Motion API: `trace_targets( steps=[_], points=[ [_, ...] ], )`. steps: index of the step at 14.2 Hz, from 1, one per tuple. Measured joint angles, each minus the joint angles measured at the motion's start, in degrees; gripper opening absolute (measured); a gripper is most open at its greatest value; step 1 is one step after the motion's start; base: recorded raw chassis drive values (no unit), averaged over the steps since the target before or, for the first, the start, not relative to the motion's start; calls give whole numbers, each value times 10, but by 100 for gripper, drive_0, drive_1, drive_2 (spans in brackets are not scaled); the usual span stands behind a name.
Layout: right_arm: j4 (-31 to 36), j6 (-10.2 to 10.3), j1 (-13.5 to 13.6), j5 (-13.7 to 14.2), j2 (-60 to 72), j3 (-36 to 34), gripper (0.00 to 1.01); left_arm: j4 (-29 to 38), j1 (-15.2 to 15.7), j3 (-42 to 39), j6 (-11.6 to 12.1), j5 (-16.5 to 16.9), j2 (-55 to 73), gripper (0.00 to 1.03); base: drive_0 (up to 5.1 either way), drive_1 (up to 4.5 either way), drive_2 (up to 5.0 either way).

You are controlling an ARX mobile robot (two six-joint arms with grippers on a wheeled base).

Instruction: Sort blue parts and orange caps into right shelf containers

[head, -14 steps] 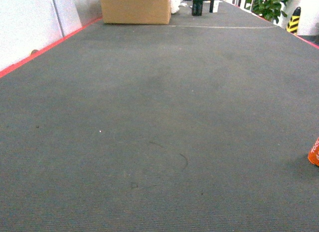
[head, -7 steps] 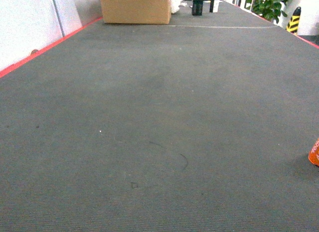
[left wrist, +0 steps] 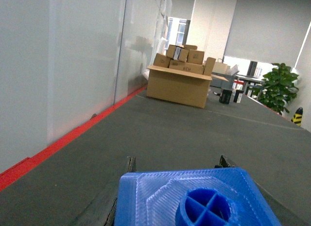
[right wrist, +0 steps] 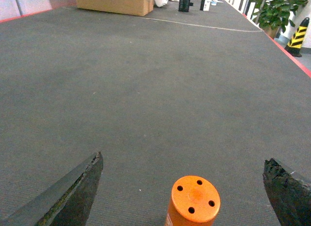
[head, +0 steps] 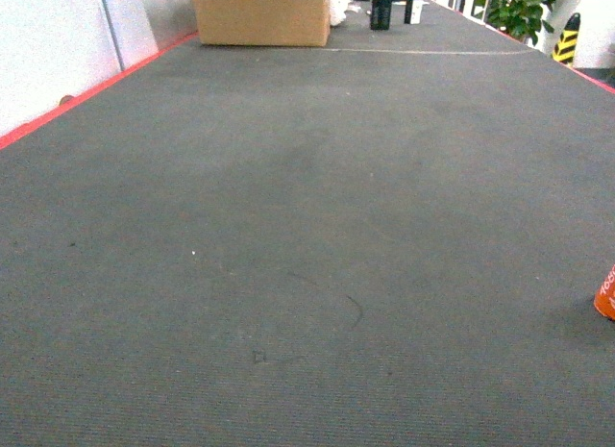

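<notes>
Right claw [right wrist: 182,187] stands wide apart astride the upright orange cap [right wrist: 193,200] on the carpeted table top [head: 307,226]; left claw appears clamped on the blue part [left wrist: 194,199]; closing off-centre risks toppling the cap.

one blue part [left wrist: 194,199], one orange cap [right wrist: 193,199], one potted plant [left wrist: 277,87].

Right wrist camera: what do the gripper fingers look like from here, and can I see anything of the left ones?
The right gripper shows two dark, near-black wedge fingers with rough, worn edges. Of the left gripper, nothing shows from here. No cables or markings are visible on the fingers in either view.
</notes>
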Motion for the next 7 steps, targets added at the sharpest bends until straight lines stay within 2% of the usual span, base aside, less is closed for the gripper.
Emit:
trace_targets(
  steps=[4, 7],
  points=[
    [10, -7, 19, 22, 53, 42, 98, 0, 0, 0, 0, 0, 0, 44, 0, 0, 0],
    [14, -17, 22, 33, 95, 68, 98, 0, 0, 0, 0, 0, 0, 44, 0, 0, 0]
  ],
)
